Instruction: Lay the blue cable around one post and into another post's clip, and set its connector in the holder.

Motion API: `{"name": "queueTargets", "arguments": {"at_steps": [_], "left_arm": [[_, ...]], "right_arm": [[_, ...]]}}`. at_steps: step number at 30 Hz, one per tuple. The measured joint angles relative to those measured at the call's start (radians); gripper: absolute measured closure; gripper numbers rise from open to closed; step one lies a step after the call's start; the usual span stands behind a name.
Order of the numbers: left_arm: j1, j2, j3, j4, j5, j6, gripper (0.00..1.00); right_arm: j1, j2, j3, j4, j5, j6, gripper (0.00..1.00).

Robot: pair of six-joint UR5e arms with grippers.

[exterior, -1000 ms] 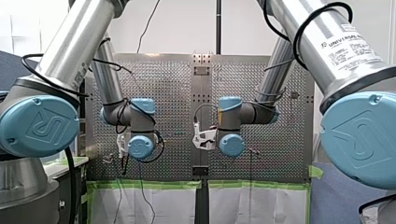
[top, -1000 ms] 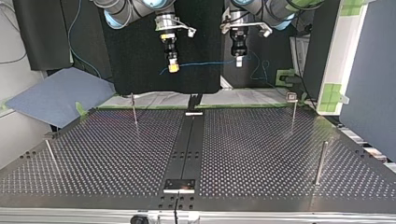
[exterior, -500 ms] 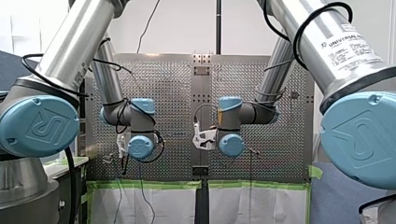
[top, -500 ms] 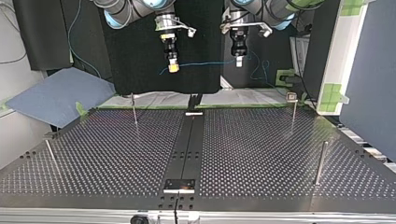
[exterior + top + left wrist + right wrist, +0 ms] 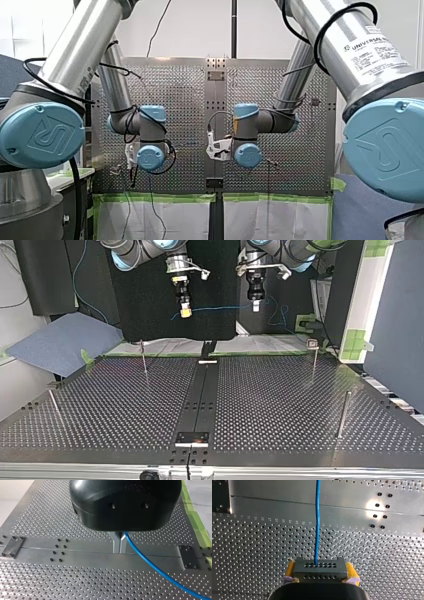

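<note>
While blue cable (image 5: 220,308) runs level, right hand (image 5: 320,572) pinches connector (image 5: 319,566), left hand (image 5: 119,547) pinches cable.

Blue cable (image 5: 317,530); dark grey connector (image 5: 319,570); yellow pads (image 5: 352,571); silver perforated table (image 5: 249,555).

- The blue cable (image 5: 220,307) is stretched thin and nearly level in the air.
- Its dark grey connector (image 5: 319,569), dotted with small holes, is clamped between yellow pads (image 5: 351,570).

Hanging high, side by side, wrists pointed down. Pinching blue cable (image 5: 150,565) in left gripper (image 5: 255,307); clamping connector (image 5: 319,570) between yellow pads (image 5: 351,571) of right gripper (image 5: 185,311).
</note>
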Motion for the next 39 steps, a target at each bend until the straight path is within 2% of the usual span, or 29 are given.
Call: {"name": "queueTargets", "arguments": {"at_steps": [17,20,28,33,39], "left_arm": [[-0.004,0.003,-0.001,-0.004,-0.001,0.001,1.00],[-0.006,0.004,-0.001,-0.006,-0.001,0.001,1.00],[-0.006,0.005,-0.002,-0.006,-0.002,0.002,1.00],[-0.006,0.005,-0.002,-0.006,-0.002,0.002,1.00],[-0.006,0.005,-0.002,-0.006,-0.002,0.002,1.00]], "right_arm": [[0.001,0.001,-0.001,0.000,-0.001,-0.001,1.00],[0.013,0.013,-0.008,0.000,0.000,-0.002,1.00],[0.074,0.079,-0.013,0.000,0.000,-0.003,1.00],[0.083,0.102,-0.014,0.000,0.000,-0.003,1.00],[0.084,0.105,-0.014,0.000,0.000,-0.003,1.00]]}}
